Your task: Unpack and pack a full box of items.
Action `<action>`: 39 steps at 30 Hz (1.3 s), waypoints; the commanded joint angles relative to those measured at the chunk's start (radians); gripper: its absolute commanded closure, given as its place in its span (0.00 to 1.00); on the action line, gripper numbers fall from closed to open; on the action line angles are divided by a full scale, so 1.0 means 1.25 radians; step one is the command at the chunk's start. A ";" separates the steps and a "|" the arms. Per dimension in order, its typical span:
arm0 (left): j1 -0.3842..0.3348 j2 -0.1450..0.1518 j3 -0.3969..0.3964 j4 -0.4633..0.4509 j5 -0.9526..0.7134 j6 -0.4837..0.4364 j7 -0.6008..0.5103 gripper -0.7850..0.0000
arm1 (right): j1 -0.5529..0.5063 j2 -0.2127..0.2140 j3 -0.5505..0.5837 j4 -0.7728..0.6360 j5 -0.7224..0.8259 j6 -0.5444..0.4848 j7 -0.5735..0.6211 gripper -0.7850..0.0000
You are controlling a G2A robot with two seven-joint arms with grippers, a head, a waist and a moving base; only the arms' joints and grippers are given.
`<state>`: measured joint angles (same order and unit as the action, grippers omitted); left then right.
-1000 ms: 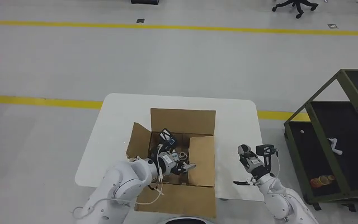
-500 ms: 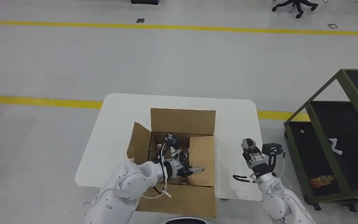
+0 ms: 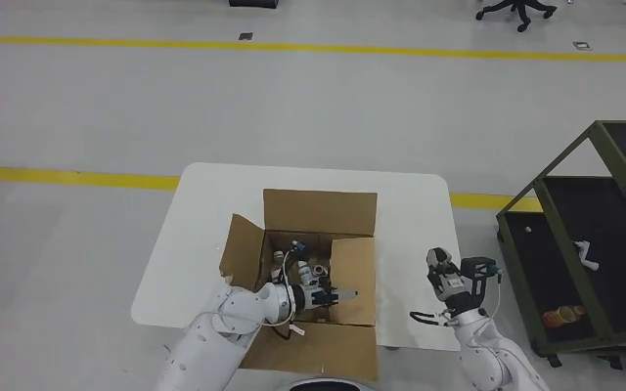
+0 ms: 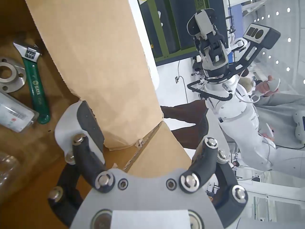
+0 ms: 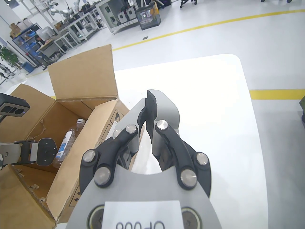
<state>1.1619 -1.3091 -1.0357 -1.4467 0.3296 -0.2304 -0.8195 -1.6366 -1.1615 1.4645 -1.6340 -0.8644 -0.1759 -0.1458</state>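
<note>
An open cardboard box (image 3: 320, 211) stands mid-table with its flaps spread. My left gripper (image 3: 333, 293) is open and straddles the box's right flap (image 4: 95, 48): one finger (image 4: 89, 122) is inside the box and the other finger (image 4: 206, 152) is outside it. On the box floor lie a green-handled wrench (image 4: 35, 82), a metal flange (image 4: 9, 75) and a clear plastic bottle (image 4: 14, 117). My right gripper (image 5: 146, 117) is shut and holds nothing. It hangs over the bare white table (image 5: 202, 91), to the right of the box (image 5: 78, 84). The bottle (image 5: 66, 141) also lies in sight there.
A green metal cart (image 3: 577, 254) stands off the table's right side. Bare table surface (image 3: 210, 215) lies left of and behind the box. The table's right edge is close to my right gripper (image 3: 437, 264).
My left gripper has moved down and turned at the box's right flap. The right arm has drifted slightly back toward the table's near right edge, still shut.
</note>
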 commanded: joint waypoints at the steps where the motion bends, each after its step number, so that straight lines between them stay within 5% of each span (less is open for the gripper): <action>1: 0.000 0.000 0.000 0.000 0.000 0.000 0.000 0.00 | -0.001 0.000 0.002 -0.001 -0.003 -0.001 0.003 1.00; 22: -0.026 -0.013 0.037 0.123 -0.073 0.006 0.069 0.00 | -0.004 -0.006 0.004 0.029 -0.013 -0.023 0.020 1.00; 39: -0.050 -0.023 0.048 0.198 -0.202 -0.010 0.056 0.00 | 0.098 -0.036 -0.136 0.259 0.042 -0.126 0.016 1.00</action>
<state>1.0994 -1.3379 -0.9756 -1.1998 0.0856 -0.2407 -0.7449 -1.5279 -1.2041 1.3073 -1.3226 -0.8106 -0.3286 -0.1265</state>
